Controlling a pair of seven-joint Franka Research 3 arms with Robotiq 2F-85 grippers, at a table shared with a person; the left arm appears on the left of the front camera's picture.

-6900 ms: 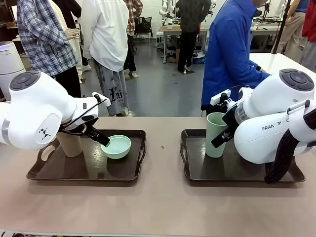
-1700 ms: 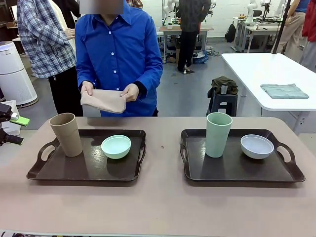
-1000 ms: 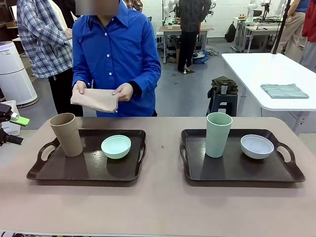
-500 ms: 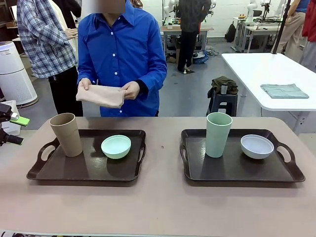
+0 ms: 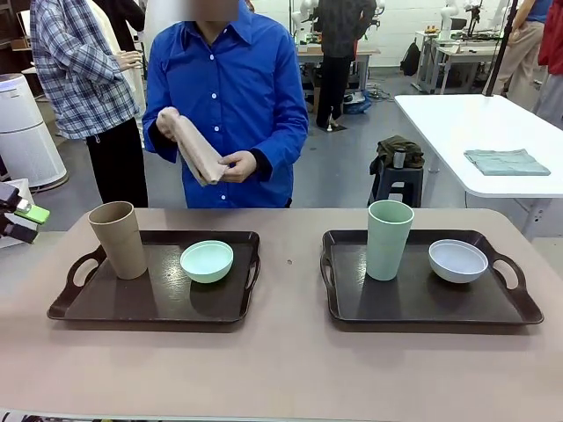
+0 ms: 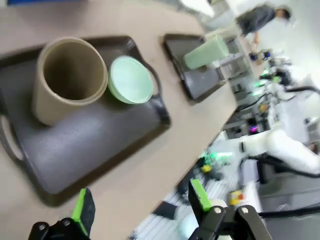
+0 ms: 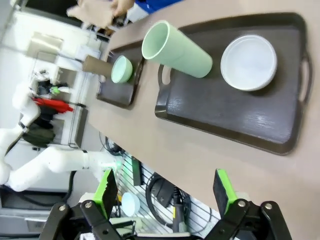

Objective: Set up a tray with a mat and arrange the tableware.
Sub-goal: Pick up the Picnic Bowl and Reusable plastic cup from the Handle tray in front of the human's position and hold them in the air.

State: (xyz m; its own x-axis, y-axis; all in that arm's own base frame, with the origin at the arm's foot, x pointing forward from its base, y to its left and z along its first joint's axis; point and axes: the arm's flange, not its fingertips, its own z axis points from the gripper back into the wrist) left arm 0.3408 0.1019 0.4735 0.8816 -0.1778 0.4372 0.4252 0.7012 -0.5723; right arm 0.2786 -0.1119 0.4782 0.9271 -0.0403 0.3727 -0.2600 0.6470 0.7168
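Two dark trays sit on the tan table. The left tray point(image 5: 149, 303) holds a tan cup point(image 5: 117, 239) and a mint-green bowl point(image 5: 207, 261). The right tray point(image 5: 413, 303) holds a pale green cup point(image 5: 389, 239) and a white bowl point(image 5: 457, 260). Across the table a person in a blue shirt holds a folded tan mat point(image 5: 198, 149) in both hands, tilted on edge. My left gripper point(image 5: 22, 221) hangs open off the table's left end, its open fingers point(image 6: 141, 202) clear of the left tray point(image 6: 100, 150). My right gripper point(image 7: 165, 186) is open, well back from the right tray point(image 7: 225, 115).
A bare strip of table point(image 5: 290, 272) separates the trays. Behind the person are other people standing, a white table point(image 5: 475, 114) with a folded grey cloth point(image 5: 506, 161), a stool with a bag point(image 5: 398, 154) and a white appliance point(image 5: 22, 132) at the far left.
The person has shifted slightly right and turned the folded mat from flat to up on edge, raising one hand. Both arms have moved up and away; the trays and tableware have stayed still.
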